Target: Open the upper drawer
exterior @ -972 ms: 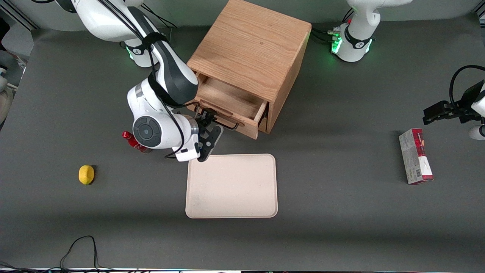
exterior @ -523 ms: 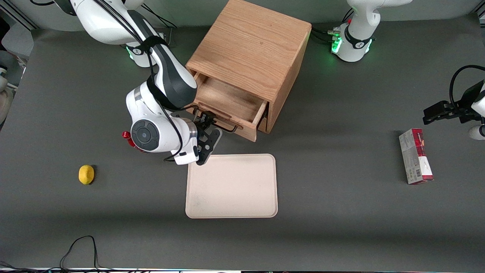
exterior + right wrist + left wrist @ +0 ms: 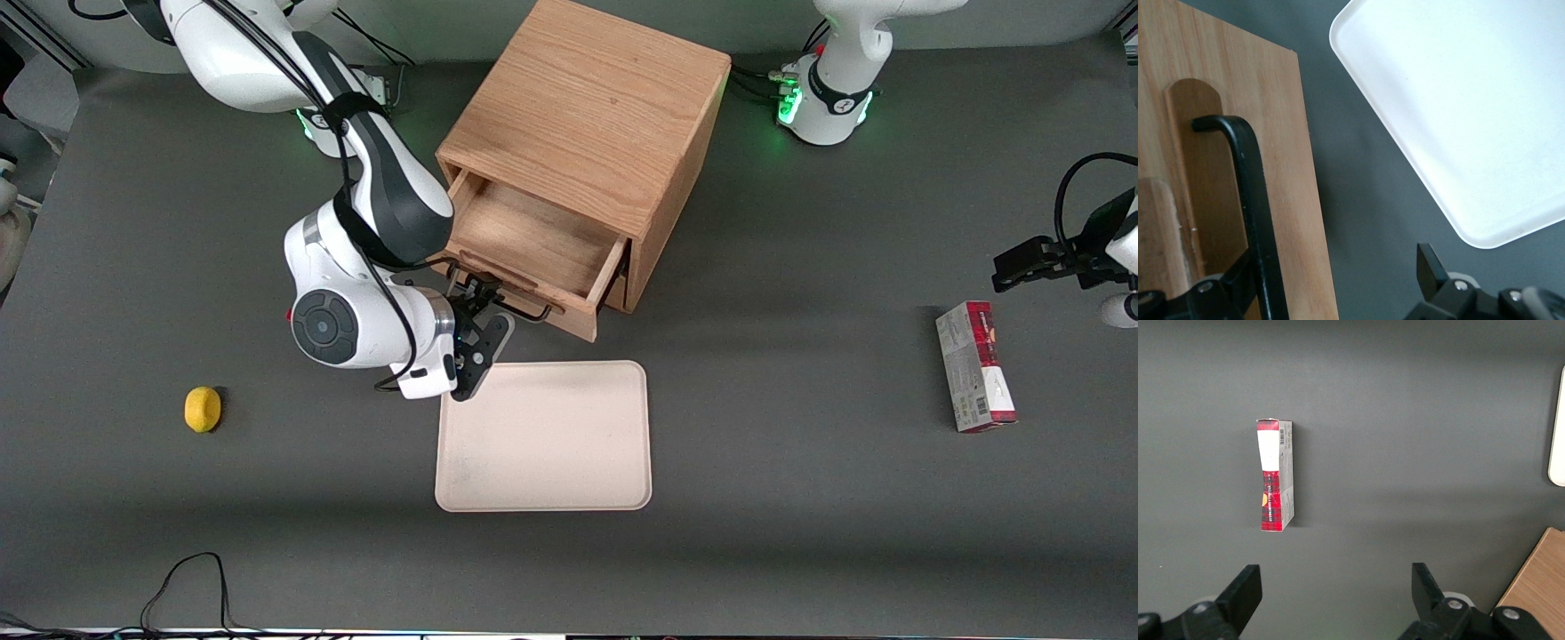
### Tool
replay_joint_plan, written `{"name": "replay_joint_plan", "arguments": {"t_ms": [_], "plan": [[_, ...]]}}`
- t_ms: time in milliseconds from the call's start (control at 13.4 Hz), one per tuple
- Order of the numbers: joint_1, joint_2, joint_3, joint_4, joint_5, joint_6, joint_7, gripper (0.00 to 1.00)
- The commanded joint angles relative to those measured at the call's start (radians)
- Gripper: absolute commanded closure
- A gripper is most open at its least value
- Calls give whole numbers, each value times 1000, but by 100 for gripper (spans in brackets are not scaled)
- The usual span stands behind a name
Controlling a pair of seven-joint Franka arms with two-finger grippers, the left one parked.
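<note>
The upper drawer (image 3: 524, 240) stands well out of the front of the cabinet (image 3: 591, 107), with its bare wooden floor showing. My gripper (image 3: 484, 293) sits in front of the cabinet at the drawer's face, toward the working arm's end of it. My fingers (image 3: 1429, 263) are spread wide. The black wire handle (image 3: 1251, 193) passes between them, close against one finger and well apart from the other. I judge that I am hooking the bar, not clamping it.

That is the first risk: nothing pinches the bar, so any tilt of my wrist or sideways drift could let it slide off the one finger that bears on it.

The second risk comes from holding the handle near its end and not at its middle. An off-centre pull could skew the drawer in its runners and jam it, or drag the whole cabinet across the table.

Third, the white tray (image 3: 542, 436) lies just in front of the cabinet, far below my gripper. Only dipping much lower could knock its rim. Pulling too far could also bring the drawer right out of the cabinet.
</note>
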Motion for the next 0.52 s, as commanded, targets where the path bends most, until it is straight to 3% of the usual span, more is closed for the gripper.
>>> {"name": "replay_joint_plan", "arguments": {"t_ms": [0,449], "plan": [[-12,31,4,56,-12,-7,-20,0],[-38,41,4,72,-12,-7,-20,0]]}}
